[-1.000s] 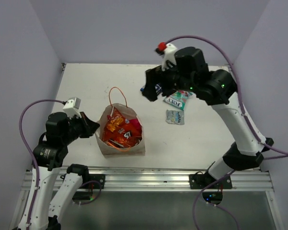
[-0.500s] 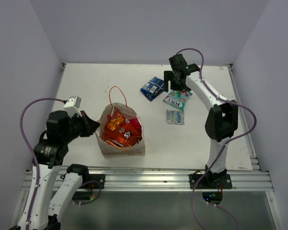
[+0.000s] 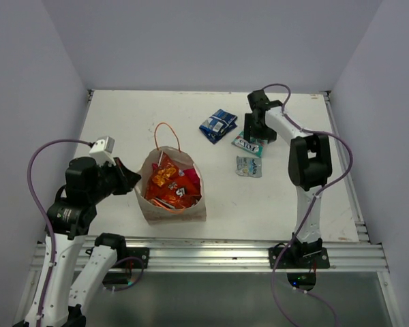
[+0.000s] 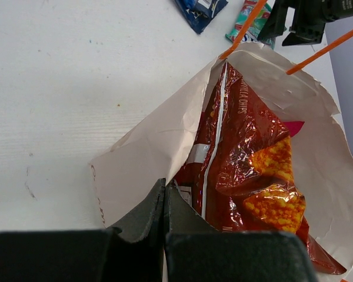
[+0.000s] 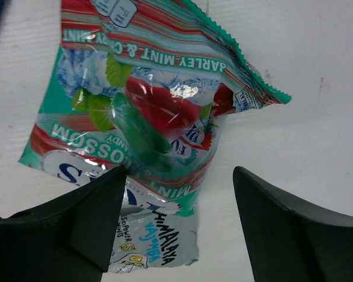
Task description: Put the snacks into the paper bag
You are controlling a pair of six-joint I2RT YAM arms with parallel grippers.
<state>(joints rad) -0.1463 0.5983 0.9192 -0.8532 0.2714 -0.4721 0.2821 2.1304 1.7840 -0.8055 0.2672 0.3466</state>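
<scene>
The paper bag (image 3: 152, 204) stands open at the near left, with orange-red and red-pink snacks (image 3: 169, 185) inside. My left gripper (image 3: 128, 180) is shut on the bag's left rim; the left wrist view shows the jaws (image 4: 163, 189) pinching the paper (image 4: 153, 135) beside a red foil packet (image 4: 247, 147). My right gripper (image 3: 253, 135) is open, low over the green-white packet (image 3: 248, 145). In the right wrist view the packet (image 5: 147, 88) lies between and beyond its fingers (image 5: 179, 176), overlapping the silvery packet (image 5: 165, 247). The blue packet (image 3: 217, 125) lies to its left.
The silvery packet (image 3: 249, 167) lies just in front of the green-white one. An orange cord handle (image 3: 168, 133) loops out behind the bag. Purple walls close in the white table (image 3: 123, 116) at back and sides. A metal rail (image 3: 211, 253) runs along the near edge.
My right arm has swung down from high near the camera to the table, its open gripper now over the green-white packet. My left arm and the bag have not moved.
</scene>
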